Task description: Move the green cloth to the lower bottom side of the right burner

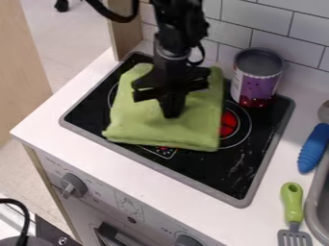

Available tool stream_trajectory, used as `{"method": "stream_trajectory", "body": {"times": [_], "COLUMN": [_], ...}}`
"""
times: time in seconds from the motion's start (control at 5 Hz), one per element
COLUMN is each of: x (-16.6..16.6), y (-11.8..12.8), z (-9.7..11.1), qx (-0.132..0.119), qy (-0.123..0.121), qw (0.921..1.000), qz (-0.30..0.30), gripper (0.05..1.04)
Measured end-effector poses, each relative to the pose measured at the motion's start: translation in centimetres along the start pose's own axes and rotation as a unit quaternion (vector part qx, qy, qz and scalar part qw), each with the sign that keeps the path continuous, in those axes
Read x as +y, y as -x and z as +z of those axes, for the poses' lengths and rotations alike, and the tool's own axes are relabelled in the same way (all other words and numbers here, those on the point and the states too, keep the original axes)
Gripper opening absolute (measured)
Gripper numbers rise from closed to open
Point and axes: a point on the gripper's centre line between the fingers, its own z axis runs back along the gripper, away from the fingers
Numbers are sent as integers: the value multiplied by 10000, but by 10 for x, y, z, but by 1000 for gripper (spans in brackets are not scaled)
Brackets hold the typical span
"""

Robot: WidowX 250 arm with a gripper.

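Note:
The black gripper [171, 106] points down onto the middle of the green cloth [145, 127], at the upper middle of the view. The cloth lies folded and roughly square over the left and centre of the black stovetop [218, 168]. Its right edge overlaps the left part of the right burner [239, 126], whose red centre shows beside the cloth. Whether the cloth is held between the fingertips is not clear.
A purple and white can [258, 79] stands at the stovetop's back right corner. Right of the stove lie a blue-handled utensil [313, 148] and a green-handled spatula [292, 204], near the sink's rim [315, 202]. White tiles rise behind.

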Motion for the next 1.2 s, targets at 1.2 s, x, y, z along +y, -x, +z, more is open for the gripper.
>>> {"method": "stream_trajectory", "body": {"times": [1.2], "x": [17], "y": [35], "z": [3], "qx": [108], "qy": [-521], "qw": [9979], "qz": [366], "gripper": [52]}}
